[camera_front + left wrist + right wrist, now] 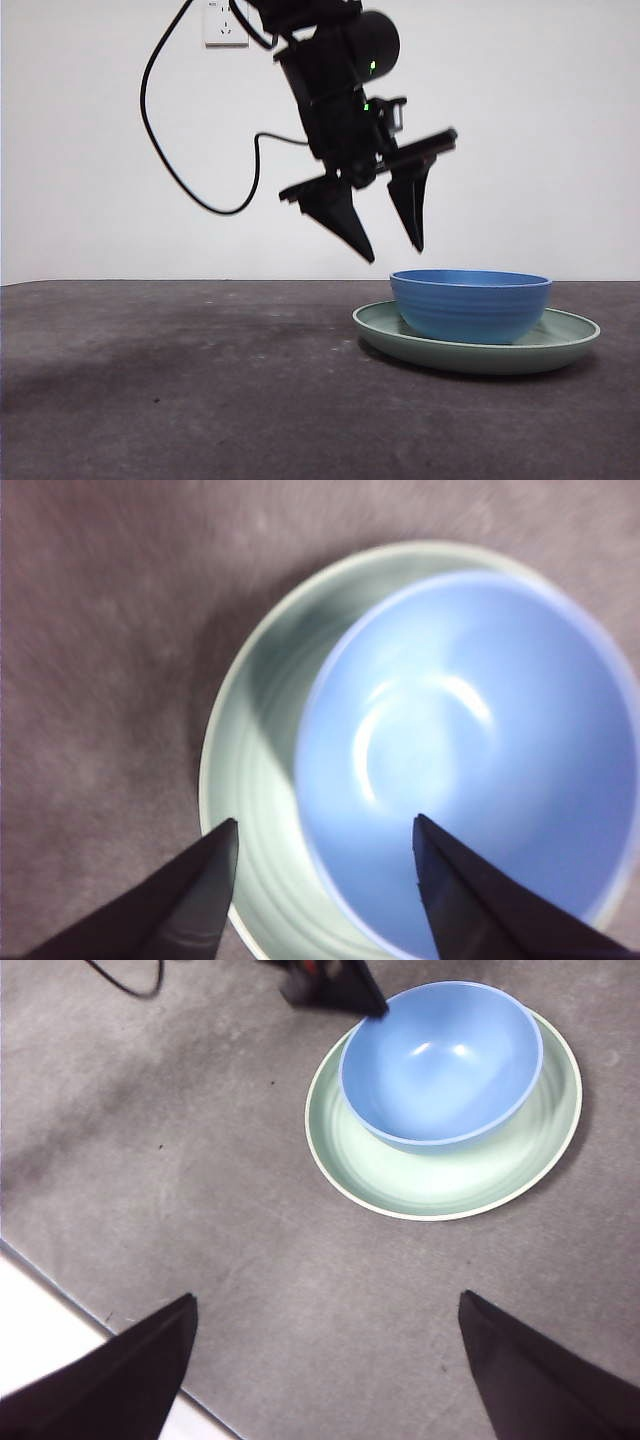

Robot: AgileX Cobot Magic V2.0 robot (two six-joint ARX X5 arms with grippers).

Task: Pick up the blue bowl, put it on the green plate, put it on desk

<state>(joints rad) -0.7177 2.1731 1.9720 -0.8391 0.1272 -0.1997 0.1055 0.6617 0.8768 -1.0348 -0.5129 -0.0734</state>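
Already the round, matte medium-blue bowl (470, 305) with faint ridges on its outer wall sits upright inside the wide, shallow, pale sage-green plate (560, 345), and the plate lies flat on the dark grey-brown matte desk (180, 390). The bowl is not centred on the plate: in the right wrist view it (440, 1060) is pushed toward one side, so that a broad crescent of the plate's (420, 1185) bare floor shows on the other side. The bowl's inside is bare, with only a few soft highlights on it.

Above the plate hangs the left gripper (392, 250), its two black jaws partly open and pinching nothing. In the front view its tips hover just above the bowl's rim, over the edge of the plate, clear of both. From the left wrist view the gripper (325, 830) looks down at a slant: one jaw tip lies over the bowl's (470, 760) inner wall, the other over the plate's (250, 770) exposed floor near its rim, so the bowl's rim runs between them.

The right gripper (325, 1305) waits well apart from the plate, over open desk (200, 1160) near the desk's edge, its jaws spread wider and bare. A black cable (165, 140) loops down from the left arm against the pale wall (560, 120), where a white socket (226, 24) shows.
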